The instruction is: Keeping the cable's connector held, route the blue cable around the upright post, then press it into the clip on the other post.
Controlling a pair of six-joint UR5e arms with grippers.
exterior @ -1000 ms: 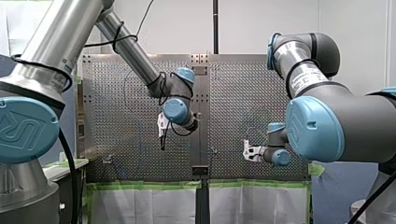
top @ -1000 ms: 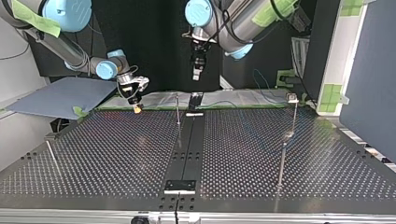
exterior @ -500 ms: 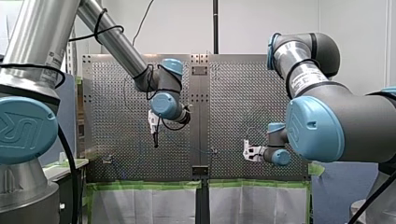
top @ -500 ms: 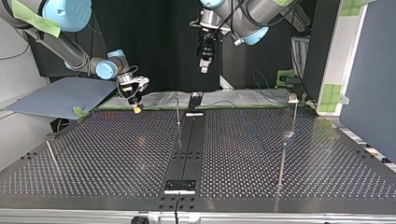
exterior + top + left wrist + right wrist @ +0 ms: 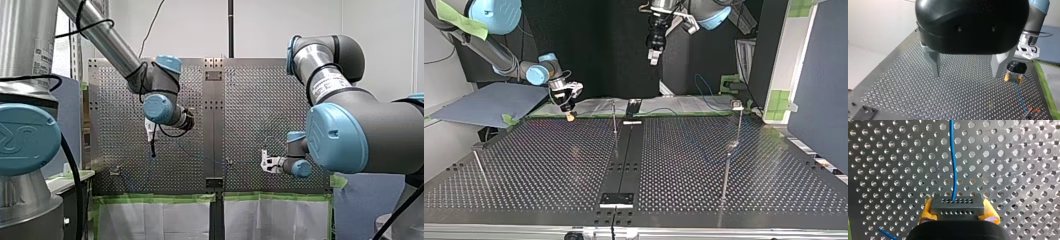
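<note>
Clamping the connector (image 5: 957, 205) between yellow pads (image 5: 926, 211), my right gripper (image 5: 958, 213) sits low over the table (image 5: 1023, 170), the blue cable (image 5: 953, 157) running straight ahead, while my left gripper (image 5: 966, 73), spread and empty, hangs well above it.

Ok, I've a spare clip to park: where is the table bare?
Bare: the near table either side of the black centre strip. Crowded: the far edge, my right hand on the connector, the blue cable, the upright post.
</note>
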